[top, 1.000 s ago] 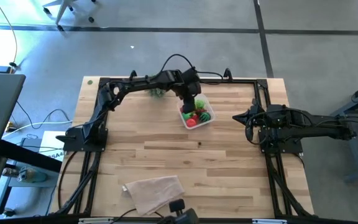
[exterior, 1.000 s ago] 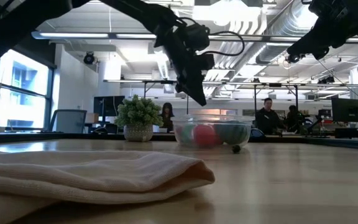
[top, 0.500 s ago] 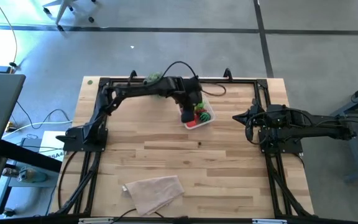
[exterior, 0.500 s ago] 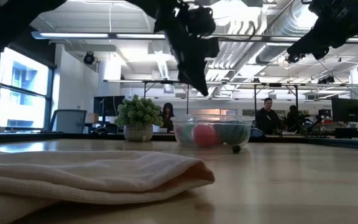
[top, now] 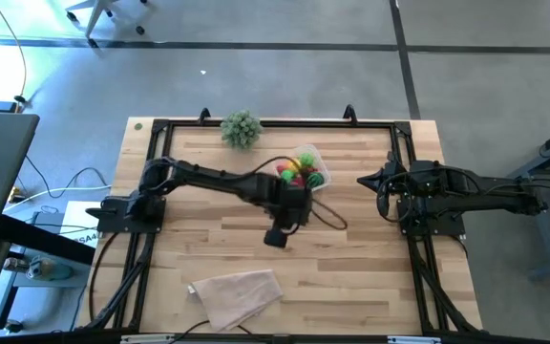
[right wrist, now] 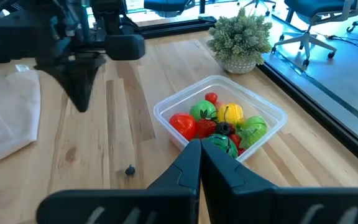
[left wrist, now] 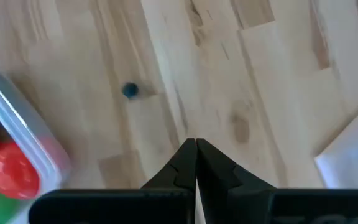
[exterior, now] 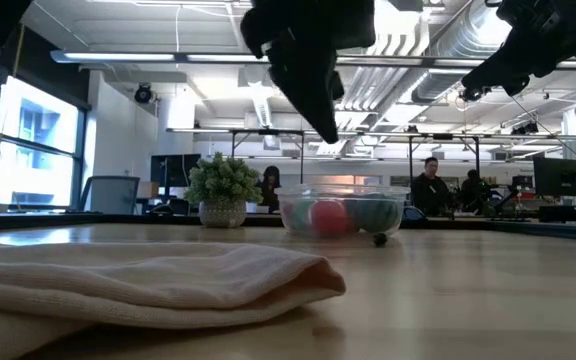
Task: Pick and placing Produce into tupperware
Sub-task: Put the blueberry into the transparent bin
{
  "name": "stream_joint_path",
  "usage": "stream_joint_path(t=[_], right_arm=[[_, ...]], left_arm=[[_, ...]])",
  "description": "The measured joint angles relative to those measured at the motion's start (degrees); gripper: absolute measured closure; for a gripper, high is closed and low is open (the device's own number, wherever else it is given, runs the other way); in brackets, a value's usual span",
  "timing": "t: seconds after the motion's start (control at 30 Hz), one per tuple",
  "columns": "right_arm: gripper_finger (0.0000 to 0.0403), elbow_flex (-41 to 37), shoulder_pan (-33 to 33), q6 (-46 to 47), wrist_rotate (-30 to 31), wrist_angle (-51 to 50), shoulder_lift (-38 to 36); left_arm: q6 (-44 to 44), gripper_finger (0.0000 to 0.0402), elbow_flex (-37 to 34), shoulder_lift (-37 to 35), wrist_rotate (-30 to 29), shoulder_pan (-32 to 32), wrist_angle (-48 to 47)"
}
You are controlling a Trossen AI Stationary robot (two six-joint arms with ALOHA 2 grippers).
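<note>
The clear tupperware (top: pixel 317 163) stands at the table's far middle and holds red, green and yellow toy produce (right wrist: pixel 219 127). It also shows in the low view (exterior: pixel 340 213) and in the left wrist view (left wrist: pixel 18 134). One tiny dark piece (right wrist: pixel 129 170) lies on the bare wood nearer the table's near edge than the box; it also shows in the left wrist view (left wrist: pixel 130 90). My left gripper (left wrist: pixel 196 146) is shut and empty. It hangs above the table's middle (top: pixel 277 237), pointing down, on the near side of the box. My right gripper (right wrist: pixel 199 146) is shut and empty at the right (top: pixel 366 180).
A bushy pale-green plant ball (top: pixel 241 127) stands at the far edge, left of the tupperware. A beige cloth (top: pixel 237 294) lies near the near edge, left of the middle. Dark rails (top: pixel 404 162) frame the table. People sit in the room behind.
My left gripper has swung from above the tupperware toward the table's near edge and now hangs over the table's middle, still shut. The plant ball, hidden under the arm before, now shows.
</note>
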Motion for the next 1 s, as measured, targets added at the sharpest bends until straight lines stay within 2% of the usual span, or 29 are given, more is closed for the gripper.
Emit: stream_joint_path(t=[0.13, 0.33, 0.43, 0.5, 0.57, 0.63, 0.77, 1.0], right_arm=[[0.0402, 0.00, 0.00, 0.00, 0.00, -0.01, 0.00], [0.0402, 0.00, 0.02, 0.00, 0.00, 0.03, 0.06], [0.0402, 0.00, 0.02, 0.00, 0.00, 0.00, 0.04], [0.0402, 0.01, 0.00, 0.00, 0.00, 0.05, 0.02], [0.0402, 0.00, 0.00, 0.00, 0.01, -0.06, 0.09], [0.0402, 0.00, 0.00, 0.04, -0.01, -0.01, 0.03], [0.0402, 0.01, 0.00, 0.00, -0.17, 0.03, 0.02], [0.0402, 0.00, 0.02, 0.00, -0.33, -0.01, 0.02]], left_arm=[[-4.16, 0.0401, -9.77, -4.65, -0.72, -1.19, 8.76], [-10.87, 0.0401, -29.97, -15.11, -4.66, -0.24, 27.77], [-13.11, 0.0398, -39.33, -18.33, -4.85, 0.14, 44.75], [-13.15, 0.0396, -43.93, -18.35, -2.36, 0.06, 57.14], [-13.19, 0.0391, -47.41, -17.94, -0.56, -0.47, 64.96], [-13.21, 0.0383, -48.79, -15.58, -0.64, -1.24, 71.28], [-13.18, 0.0353, -48.11, -11.48, -1.49, -1.09, 75.13], [-12.90, 0.0272, -43.62, -6.85, -5.10, -1.15, 72.84]])
